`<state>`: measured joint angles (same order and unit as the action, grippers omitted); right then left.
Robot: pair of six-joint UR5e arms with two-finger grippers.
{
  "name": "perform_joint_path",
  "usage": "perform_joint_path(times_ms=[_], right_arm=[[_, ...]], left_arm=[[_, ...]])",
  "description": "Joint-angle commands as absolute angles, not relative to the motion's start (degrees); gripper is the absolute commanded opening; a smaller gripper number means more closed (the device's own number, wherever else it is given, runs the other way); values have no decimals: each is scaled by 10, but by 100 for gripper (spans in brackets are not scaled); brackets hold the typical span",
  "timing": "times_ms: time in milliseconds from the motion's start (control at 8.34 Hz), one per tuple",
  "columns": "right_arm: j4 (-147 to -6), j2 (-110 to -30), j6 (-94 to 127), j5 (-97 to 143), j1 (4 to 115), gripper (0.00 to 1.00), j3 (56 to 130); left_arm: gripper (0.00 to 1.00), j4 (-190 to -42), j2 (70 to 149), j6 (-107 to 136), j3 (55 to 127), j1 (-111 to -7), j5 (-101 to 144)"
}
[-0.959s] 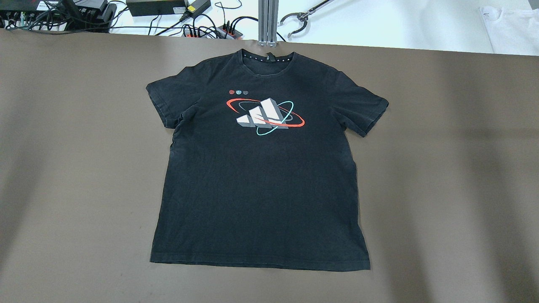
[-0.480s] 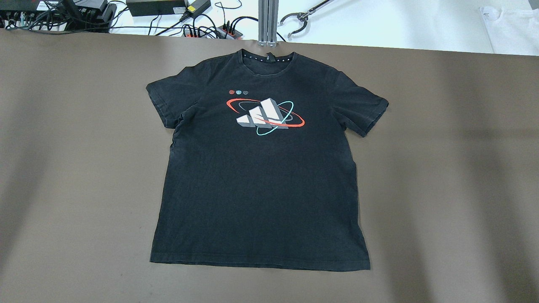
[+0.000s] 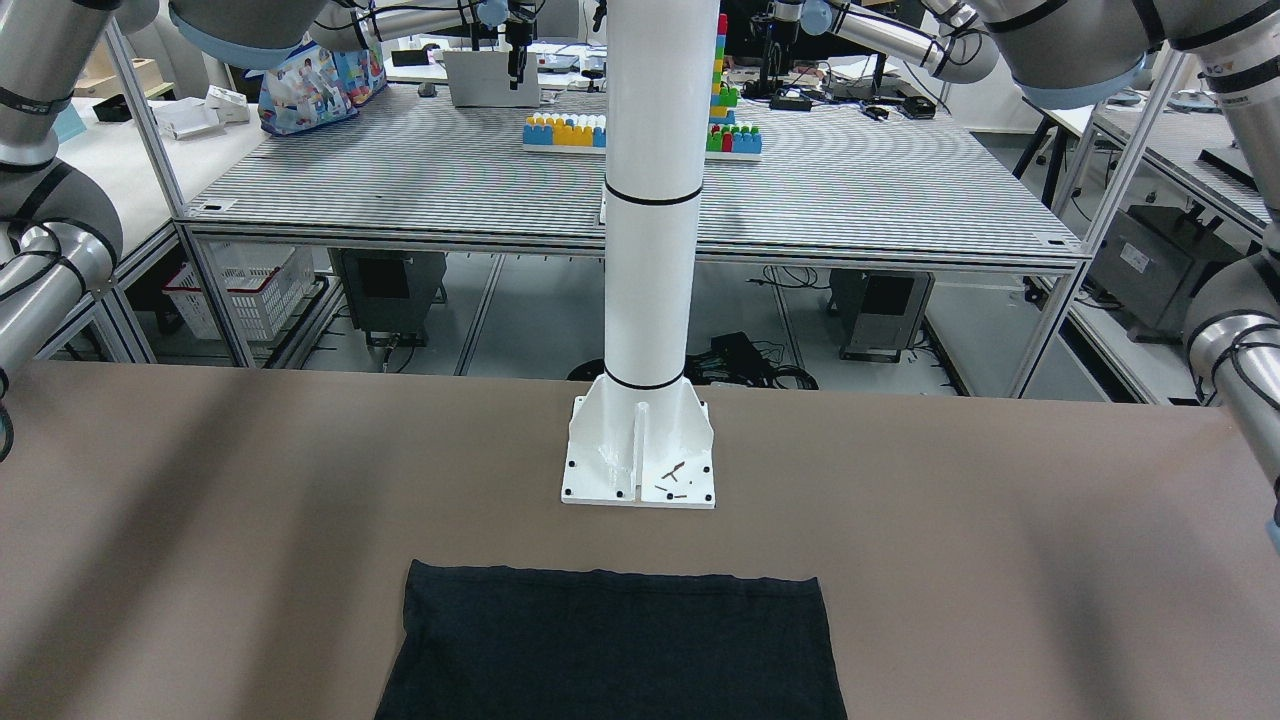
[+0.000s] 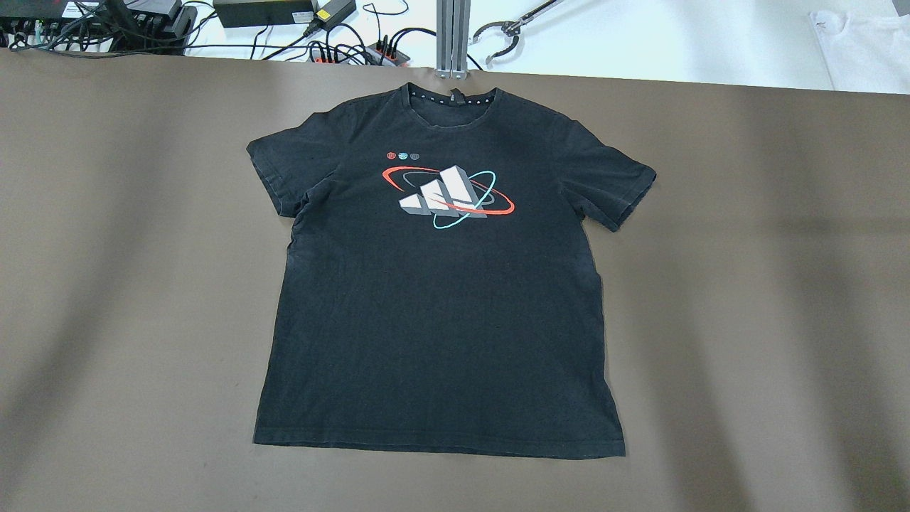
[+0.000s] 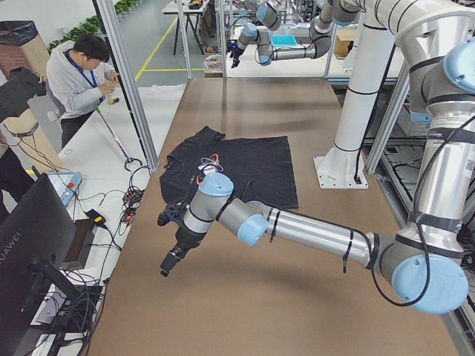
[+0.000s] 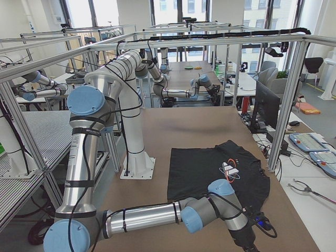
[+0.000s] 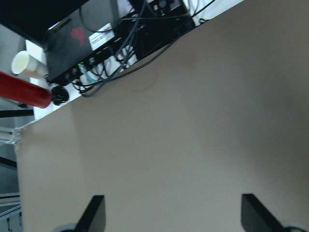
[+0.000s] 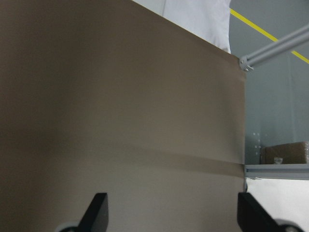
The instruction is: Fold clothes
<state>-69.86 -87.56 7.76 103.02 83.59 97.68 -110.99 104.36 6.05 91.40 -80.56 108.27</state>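
Note:
The clothes are one black T-shirt (image 4: 441, 306) with a red, white and teal chest logo. It lies flat and face up mid-table, collar toward the far edge. Its hem shows in the front-facing view (image 3: 610, 650), and it also shows in the side views (image 5: 237, 167) (image 6: 210, 173). My left gripper (image 7: 173, 212) is open and empty over bare brown table off the shirt's left side, near the cabled edge (image 5: 172, 261). My right gripper (image 8: 171, 210) is open and empty over bare table near the table's right end. Neither arm shows in the overhead view.
The white pole's base (image 3: 640, 460) stands just behind the shirt's hem. Cables and power boxes (image 4: 270, 14), a grabber tool (image 4: 498, 39) and a white cloth (image 4: 860, 50) lie beyond the far edge. A person (image 5: 78, 70) stands at a side bench.

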Motion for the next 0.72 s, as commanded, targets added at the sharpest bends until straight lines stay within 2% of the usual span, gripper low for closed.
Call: perform_joint_path(times_ms=[0,600], right_arm=[[-685,-797,160,1056,778,95,897],[-681,-719,377,1062,645,95,882]], left_arm=[[100,-1127,1137,94,814,-752,1143],[100,-1224,1228,269,715,-628,1146]])
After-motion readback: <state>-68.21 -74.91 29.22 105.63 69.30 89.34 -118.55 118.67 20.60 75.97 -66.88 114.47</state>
